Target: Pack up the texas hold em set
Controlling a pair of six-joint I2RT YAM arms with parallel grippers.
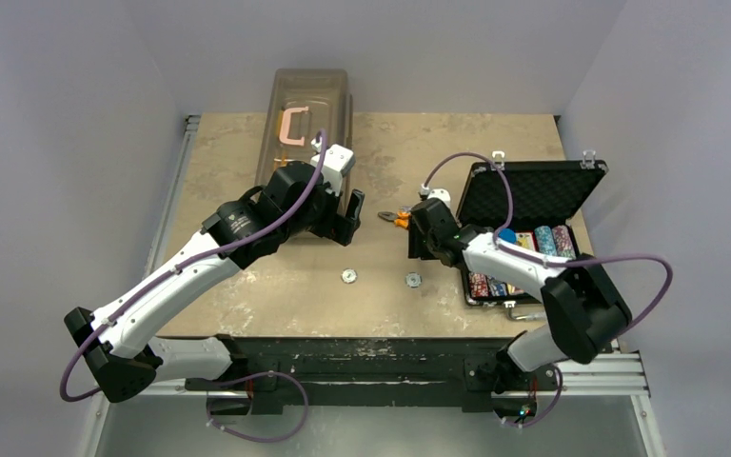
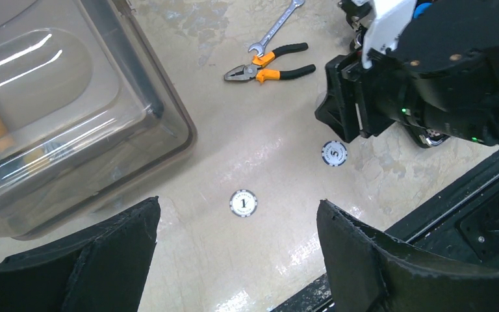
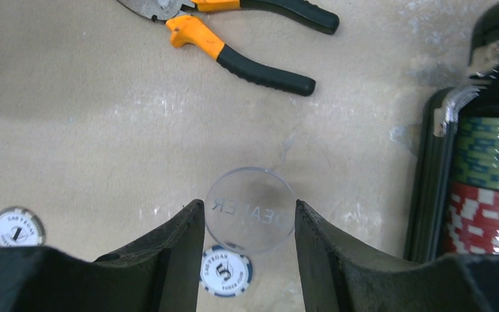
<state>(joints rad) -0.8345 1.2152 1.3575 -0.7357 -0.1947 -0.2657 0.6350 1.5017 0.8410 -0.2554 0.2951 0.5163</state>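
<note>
In the right wrist view, the right gripper [image 3: 248, 213] pinched a clear round disc engraved "DEALER" [image 3: 250, 208]. Each black finger pressed against one side of the disc's rim, and the disc was held above the beige tabletop [image 1: 438, 143]. Directly beneath it, at the bottom centre of the frame, lay a white-and-navy poker chip marked 5 [image 3: 226, 272]. A matching chip marked 1 [image 3: 17, 227] lay well apart at the lower left.

The orange-and-black pliers [image 3: 234, 52] stretched across the top of the frame, with bare table between them and the disc. At the right edge stood the wall of the black briefcase-style case [image 1: 533, 195]. The top view showed its lid raised and rows of multicoloured chips [image 1: 544, 243] inside. The case sat against the table's right edge.

The left gripper [image 2: 237, 209] hung with its fingers spread wide and nothing between them, above the chip marked 1. The rounded corner of the translucent brown plastic box [image 2: 71, 117] filled the upper left. A silver wrench [image 2: 276, 26] lay beside the pliers at the top.
</note>
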